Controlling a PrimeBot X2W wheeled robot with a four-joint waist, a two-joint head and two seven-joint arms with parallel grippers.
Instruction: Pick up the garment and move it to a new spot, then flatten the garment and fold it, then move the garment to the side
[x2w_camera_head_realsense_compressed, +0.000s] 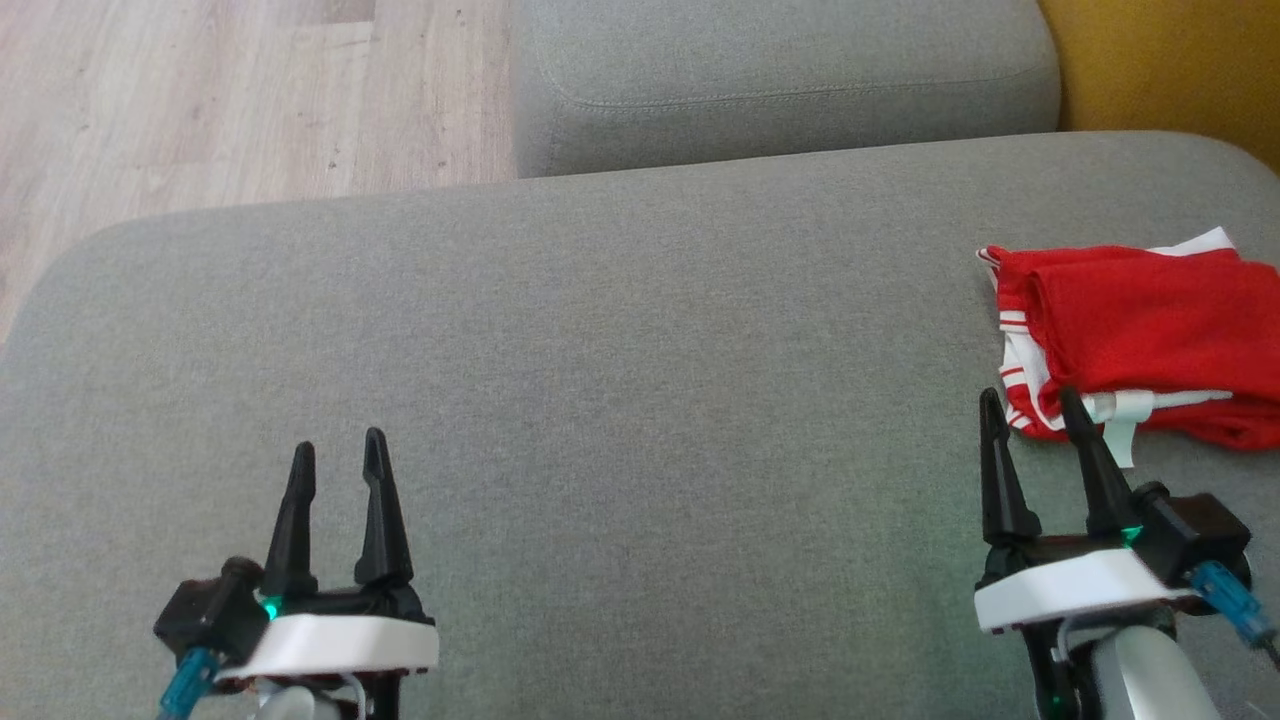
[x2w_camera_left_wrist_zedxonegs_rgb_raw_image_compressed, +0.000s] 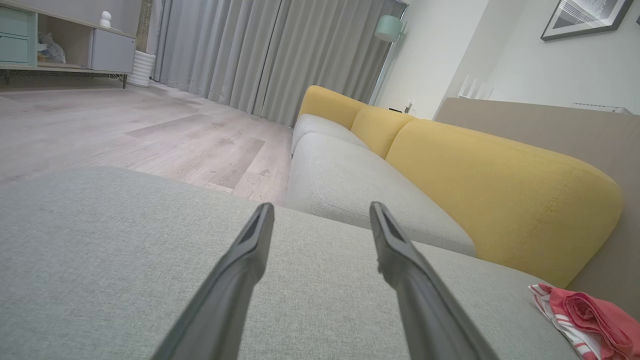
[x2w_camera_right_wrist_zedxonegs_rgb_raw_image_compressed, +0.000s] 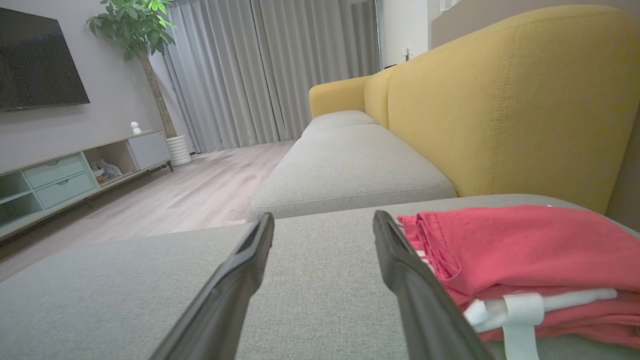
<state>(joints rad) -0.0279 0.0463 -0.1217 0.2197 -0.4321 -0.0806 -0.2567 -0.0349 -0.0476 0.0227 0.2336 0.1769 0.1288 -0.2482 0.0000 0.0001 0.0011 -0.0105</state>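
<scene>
Garment (x2w_camera_head_realsense_compressed: 1150, 320) partly beyond right edge

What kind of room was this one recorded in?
Most likely a home living room: a grey and yellow sofa, a wall-mounted TV above a low cabinet, and floor-length curtains with a potted plant beside them.

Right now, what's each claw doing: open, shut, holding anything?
Left claw: open, holding nothing.
Right claw: open, holding nothing; the garment lies beside it.
</scene>
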